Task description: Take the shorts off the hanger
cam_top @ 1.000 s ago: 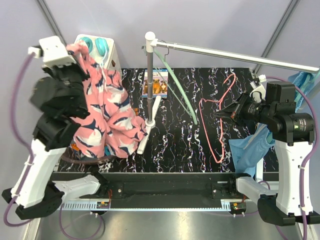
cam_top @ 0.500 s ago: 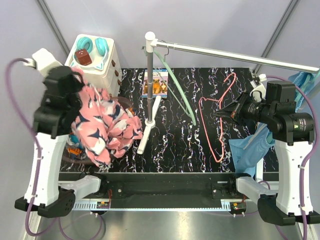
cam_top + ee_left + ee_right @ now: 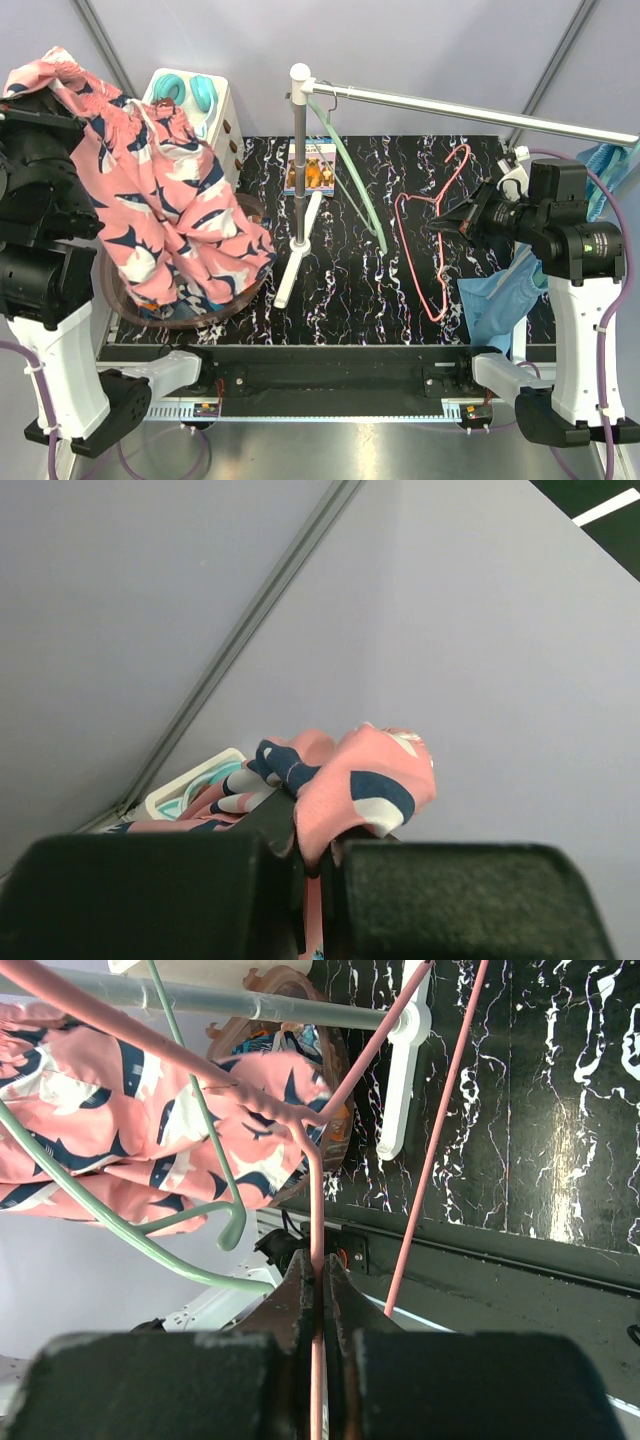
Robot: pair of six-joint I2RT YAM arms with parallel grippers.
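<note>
The left gripper [image 3: 318, 852] had swung up, far left of the grey metal stand pole [image 3: 299, 160], its closed fingers pinching the pink cloth shorts with navy-and-white prints [image 3: 170, 215], which hung down left of the pole. Right of the pole, the right gripper [image 3: 318, 1275] was clamped on a thin pink wire hanger [image 3: 316, 1200].

readable text: none | picture card [image 3: 310, 167] by the pole: print too small to make out

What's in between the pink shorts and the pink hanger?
In the top view, the rack's pole and the green hanger stand between the pink shorts and the pink hanger. The rest is black table with a picture card and the stand's white foot on it.
</note>
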